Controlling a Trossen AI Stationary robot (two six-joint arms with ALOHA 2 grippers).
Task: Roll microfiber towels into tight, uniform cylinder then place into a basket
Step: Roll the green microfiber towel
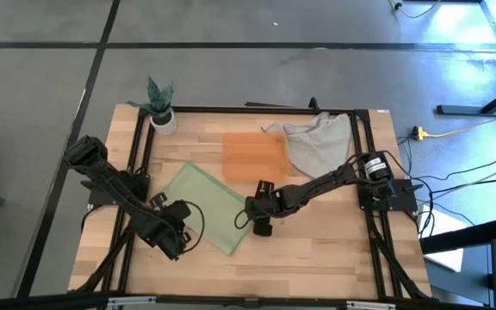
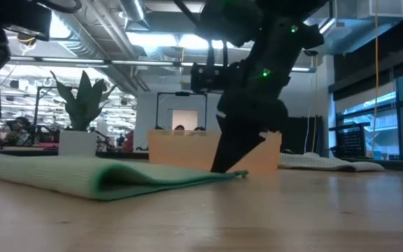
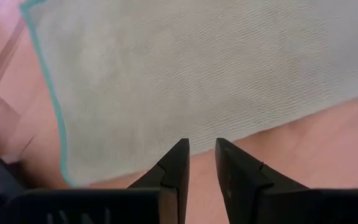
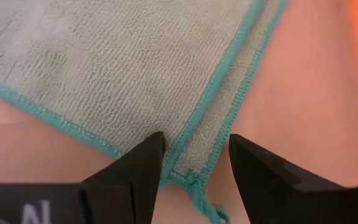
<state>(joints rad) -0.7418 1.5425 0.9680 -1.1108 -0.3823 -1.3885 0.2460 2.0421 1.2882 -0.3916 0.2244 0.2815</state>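
Wooden bench point(image 1: 317, 250) with black frame rails, on a grey floor; open workshop with ceiling lights behind it in the low view
Green towel point(image 1: 203, 207): flat, part folded, left of the bench centre, one corner toward the right arm
Basket point(image 1: 253, 156): translucent orange tray, just behind the bench centre, beside the towel's far corner
Grey towel point(image 1: 319, 142): crumpled, back right corner, touching the basket's right side
Plant pot point(image 1: 164, 120): white, back left corner
Left gripper point(image 3: 201, 155): at the towel's near edge, fingers a narrow gap apart, holding nothing
Right gripper point(image 4: 194, 155): low over the towel's right corner, fingers moderately apart astride the teal hem, not clamped on it
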